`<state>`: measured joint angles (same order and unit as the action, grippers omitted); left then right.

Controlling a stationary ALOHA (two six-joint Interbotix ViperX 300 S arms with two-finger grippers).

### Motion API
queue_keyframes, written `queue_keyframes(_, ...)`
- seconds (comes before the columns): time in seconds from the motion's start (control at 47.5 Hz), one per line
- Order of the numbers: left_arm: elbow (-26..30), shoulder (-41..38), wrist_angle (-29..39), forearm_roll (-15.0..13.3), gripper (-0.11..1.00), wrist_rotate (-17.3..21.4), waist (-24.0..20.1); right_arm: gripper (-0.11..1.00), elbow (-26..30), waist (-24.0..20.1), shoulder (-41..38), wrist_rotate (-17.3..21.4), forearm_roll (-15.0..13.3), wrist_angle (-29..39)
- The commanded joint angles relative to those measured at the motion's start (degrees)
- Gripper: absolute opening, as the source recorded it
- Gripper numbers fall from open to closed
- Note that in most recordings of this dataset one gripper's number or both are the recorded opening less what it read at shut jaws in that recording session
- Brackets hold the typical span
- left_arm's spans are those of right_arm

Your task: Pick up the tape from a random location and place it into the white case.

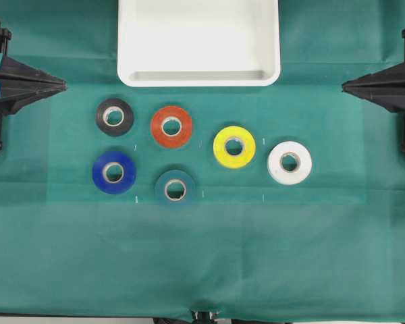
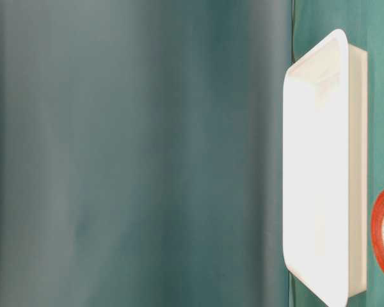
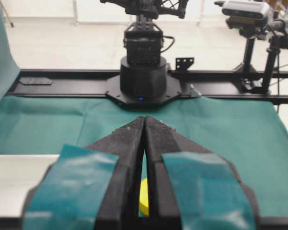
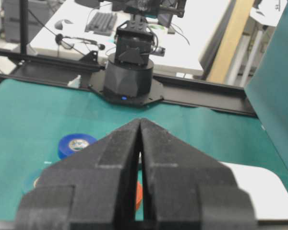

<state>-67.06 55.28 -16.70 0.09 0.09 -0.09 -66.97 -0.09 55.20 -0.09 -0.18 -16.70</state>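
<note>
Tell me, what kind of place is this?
Probably a robotics lab or test bench. Two robot arms face each other across a table under a green cloth; one arm's base sits on a black rail. A camera on a stand looks on, and a cluttered workbench stands behind.

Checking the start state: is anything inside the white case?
Nothing visible inside the white case; its shown floor is bare. The overhead view cuts off its far part, so that stays unseen.

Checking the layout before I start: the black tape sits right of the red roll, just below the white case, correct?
Not quite. In the overhead view the black tape sits left of the red roll, not right. It does lie just below the white case.
</note>
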Motion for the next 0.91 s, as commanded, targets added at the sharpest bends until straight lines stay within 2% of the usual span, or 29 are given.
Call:
queue_keyframes(0.0,0.9,-0.1,0.7,-0.3,0.02,1.5,-0.4,0.0,1.1,0.4,-0.4,0.2,0.0,0.0)
queue_keyframes(0.211,1.0,0.4,1.4,-0.3,0.02,2.1,-0.4,0.0,2.6,0.3,-0.4,0.3,0.1,3.2)
queue_keyframes(0.568,1.0,0.4,1.6,-0.8,0.02,1.8,-0.4,0.0,2.6,0.4,-0.4,0.0,0.0,3.5)
queue_keyframes(0.758,1.1,0.3,1.5,-0.8,0.02,0.1,-0.4,0.0,2.6,0.3,-0.4,-0.1,-0.2,3.5)
queue_keyframes(0.821,1.1,0.4,1.5,-0.9,0.06,-0.4,-0.4,0.0,2.7,0.4,-0.4,-0.2,-0.2,3.7)
queue_keyframes(0.884,1.1,0.4,1.1,-0.8,0.16,-0.7,-0.4,0.0,2.6,0.4,-0.4,-0.3,-0.2,4.0)
